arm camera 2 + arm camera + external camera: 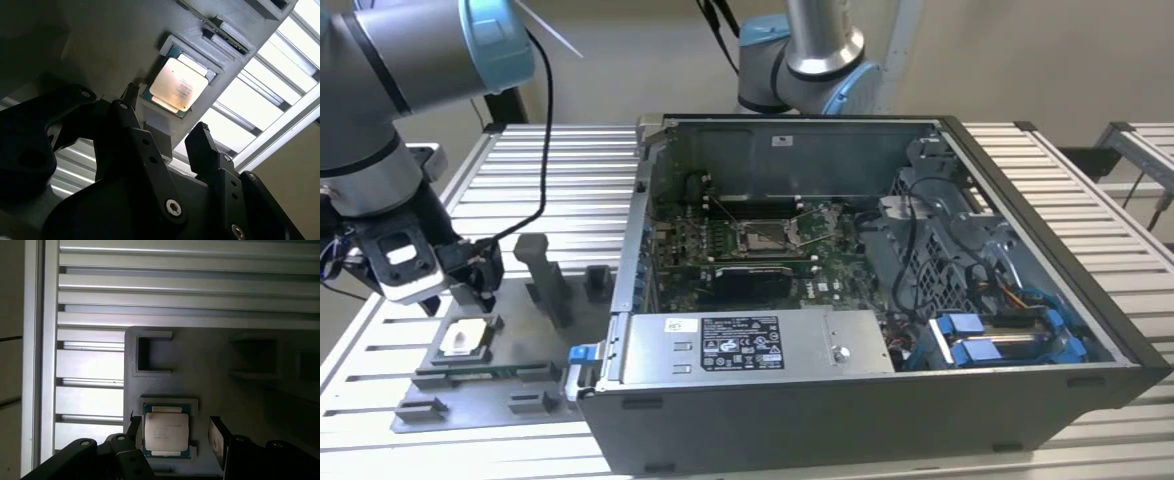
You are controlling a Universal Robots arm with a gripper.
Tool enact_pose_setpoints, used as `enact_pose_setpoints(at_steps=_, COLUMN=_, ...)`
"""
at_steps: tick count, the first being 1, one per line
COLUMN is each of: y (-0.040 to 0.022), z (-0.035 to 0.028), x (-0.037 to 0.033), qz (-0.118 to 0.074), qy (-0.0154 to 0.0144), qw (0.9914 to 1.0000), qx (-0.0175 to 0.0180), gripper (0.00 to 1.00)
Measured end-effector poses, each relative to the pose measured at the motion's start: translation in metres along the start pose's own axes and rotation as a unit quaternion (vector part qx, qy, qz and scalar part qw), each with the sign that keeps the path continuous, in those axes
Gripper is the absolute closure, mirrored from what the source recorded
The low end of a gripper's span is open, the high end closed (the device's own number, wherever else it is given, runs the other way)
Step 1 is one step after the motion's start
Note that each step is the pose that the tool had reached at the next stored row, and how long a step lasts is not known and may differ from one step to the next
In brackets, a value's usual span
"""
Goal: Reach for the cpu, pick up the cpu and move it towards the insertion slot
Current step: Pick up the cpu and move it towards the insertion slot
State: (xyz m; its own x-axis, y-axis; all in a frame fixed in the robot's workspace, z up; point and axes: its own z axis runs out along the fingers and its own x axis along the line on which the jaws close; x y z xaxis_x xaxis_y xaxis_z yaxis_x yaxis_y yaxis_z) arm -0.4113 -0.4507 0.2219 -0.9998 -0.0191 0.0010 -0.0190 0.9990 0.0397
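Note:
The cpu (464, 338) is a pale silvery square plate lying flat in a recess of the grey fixture plate (520, 345), at the exterior view's left. My gripper (458, 300) hangs just above it, open, holding nothing. In the first wrist view the cpu (166, 434) lies between the two dark fingers (216, 439), which stand apart on either side of it. The second wrist view shows the cpu (177, 85) beyond the open gripper (167, 122). The insertion slot (765, 235) is a silvery metal-framed socket on the green board inside the open computer case.
The open computer case (881, 400) fills the middle and the exterior view's right. Upright grey fixture blocks (540, 275) stand on the plate between the cpu and the case. A second arm's base (807, 60) rises behind the case. The table (574, 170) is ribbed aluminium.

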Motion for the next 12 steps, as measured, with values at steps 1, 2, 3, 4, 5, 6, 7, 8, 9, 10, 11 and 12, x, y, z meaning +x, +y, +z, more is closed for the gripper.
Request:
enact_pose_setpoints(at_steps=1, y=-0.0001, z=0.0002, x=0.0, qz=0.0, qy=0.0, qw=1.0, qx=0.0, gripper=0.0)
enact_pose_setpoints(at_steps=2, y=-0.0001, z=0.0004, x=0.0001, qz=0.0, qy=0.0, qw=1.0, qx=0.0, gripper=0.0)
enact_pose_setpoints(at_steps=3, y=-0.0002, z=0.0006, x=0.0001, qz=0.0, qy=0.0, qw=1.0, qx=0.0, gripper=0.0)
enact_pose_setpoints(at_steps=4, y=-0.0002, z=0.0007, x=0.0001, qz=0.0, qy=0.0, qw=1.0, qx=0.0, gripper=0.0)
enact_pose_setpoints(at_steps=5, y=-0.0003, z=0.0009, x=0.0001, qz=0.0, qy=0.0, qw=1.0, qx=0.0, gripper=0.0)
enact_pose_setpoints(at_steps=6, y=-0.0003, z=0.0011, x=0.0002, qz=0.0, qy=0.0, qw=1.0, qx=0.0, gripper=0.0)
enact_pose_setpoints(at_steps=7, y=-0.0004, z=0.0012, x=0.0002, qz=0.0, qy=0.0, qw=1.0, qx=0.0, gripper=0.0)
enact_pose_setpoints(at_steps=8, y=-0.0004, z=0.0013, x=0.0002, qz=0.0, qy=0.0, qw=1.0, qx=0.0, gripper=0.0)
enact_pose_setpoints(at_steps=9, y=-0.0005, z=0.0015, x=0.0002, qz=0.0, qy=-0.0001, qw=1.0, qx=0.0, gripper=0.0)
enact_pose_setpoints(at_steps=10, y=-0.0007, z=0.0017, x=0.0002, qz=0.0, qy=-0.0001, qw=1.0, qx=-0.0001, gripper=0.0)
enact_pose_setpoints(at_steps=11, y=-0.0009, z=0.0018, x=0.0003, qz=0.0, qy=-0.0001, qw=1.0, qx=-0.0001, gripper=0.0)
enact_pose_setpoints(at_steps=12, y=-0.0013, z=0.0019, x=0.0004, qz=0.0, qy=0.0, qw=1.0, qx=0.0, gripper=0.0)
